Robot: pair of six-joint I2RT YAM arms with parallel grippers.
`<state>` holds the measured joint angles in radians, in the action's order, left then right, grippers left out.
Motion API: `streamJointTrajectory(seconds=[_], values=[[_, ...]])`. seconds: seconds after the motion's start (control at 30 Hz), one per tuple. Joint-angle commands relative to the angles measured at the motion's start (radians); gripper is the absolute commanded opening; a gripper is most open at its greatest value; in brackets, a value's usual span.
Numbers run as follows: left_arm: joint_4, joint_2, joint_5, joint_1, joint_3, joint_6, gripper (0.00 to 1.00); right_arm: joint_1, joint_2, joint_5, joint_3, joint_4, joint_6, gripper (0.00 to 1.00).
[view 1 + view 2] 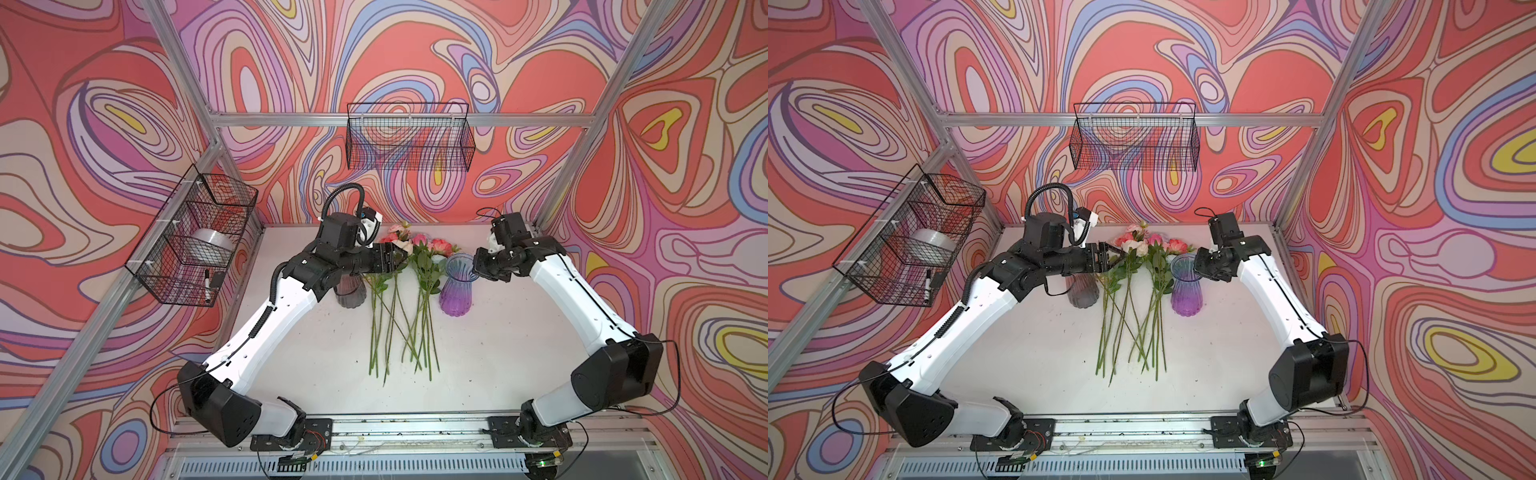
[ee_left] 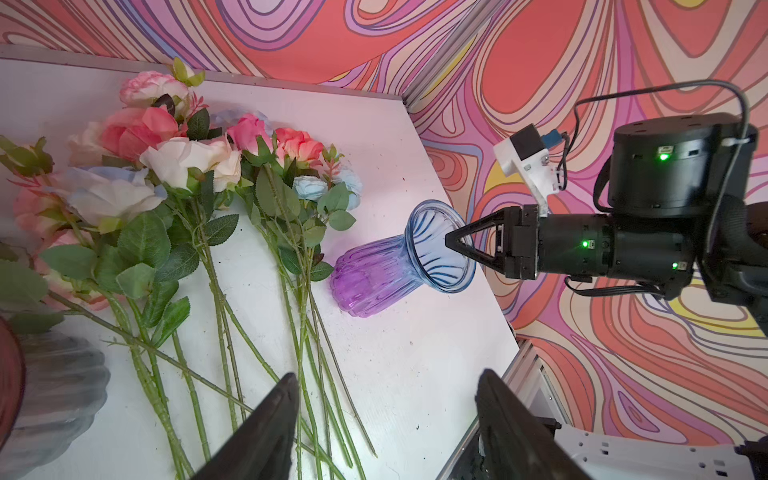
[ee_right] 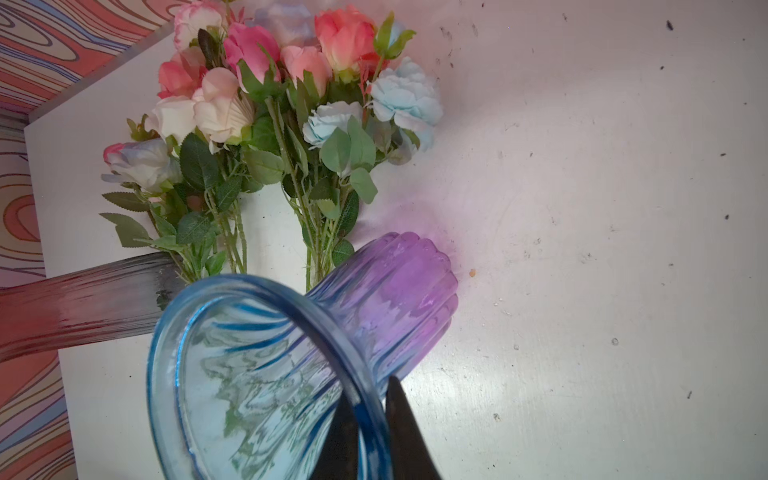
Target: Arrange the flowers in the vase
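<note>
Flowers lie loose on the white table at mid-workspace, none in a vase. In both top views the blooms point toward the back wall and the stems fan toward the arm bases, several crossing one another. Blooms noted: pink, coral, cream-white and pale blue. The purple-blue vase stands upright just right of the bunch, with leaves close to its side. Right gripper is pinched onto that vase's flared rim, one finger inside the mouth and one outside; the left wrist view shows its tips meeting at the rim. Left gripper hangs above the left side of the bunch, near the blooms. Its jaws are spread wide with nothing between them. A second, smoky grey-red vase stands left of the stems, partly under the left arm.
</note>
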<state>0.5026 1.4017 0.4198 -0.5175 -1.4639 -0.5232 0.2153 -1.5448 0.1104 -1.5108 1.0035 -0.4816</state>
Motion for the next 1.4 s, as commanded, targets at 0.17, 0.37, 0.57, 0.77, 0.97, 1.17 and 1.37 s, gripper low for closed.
streamJointTrajectory(seconds=[0.17, 0.37, 0.57, 0.77, 0.97, 1.17, 1.37], values=[[-0.016, -0.032, 0.003, -0.002, 0.064, 0.036, 0.7, -0.115, -0.014, -0.093, -0.033, 0.063, 0.07, 0.0], [-0.012, -0.032, 0.011, -0.001, 0.078, 0.037, 0.71, -0.171, -0.018, -0.06, -0.021, 0.074, 0.094, 0.0], [-0.009, -0.035, 0.011, -0.001, 0.079, 0.041, 0.72, -0.172, -0.033, -0.044, -0.019, 0.072, 0.081, 0.13], [-0.005, -0.041, 0.014, -0.002, 0.079, 0.042, 0.74, -0.18, -0.019, -0.076, -0.024, 0.077, 0.061, 0.32], [-0.005, -0.049, 0.02, -0.002, 0.08, 0.044, 0.76, -0.188, 0.0, -0.11, -0.066, 0.104, 0.061, 0.41], [-0.009, -0.057, 0.0, -0.001, 0.088, 0.042, 0.77, -0.182, 0.055, -0.135, -0.141, 0.128, 0.044, 0.43], [-0.018, -0.091, -0.104, 0.0, 0.11, 0.035, 0.78, 0.067, 0.096, -0.281, -0.272, 0.163, -0.003, 0.32]])
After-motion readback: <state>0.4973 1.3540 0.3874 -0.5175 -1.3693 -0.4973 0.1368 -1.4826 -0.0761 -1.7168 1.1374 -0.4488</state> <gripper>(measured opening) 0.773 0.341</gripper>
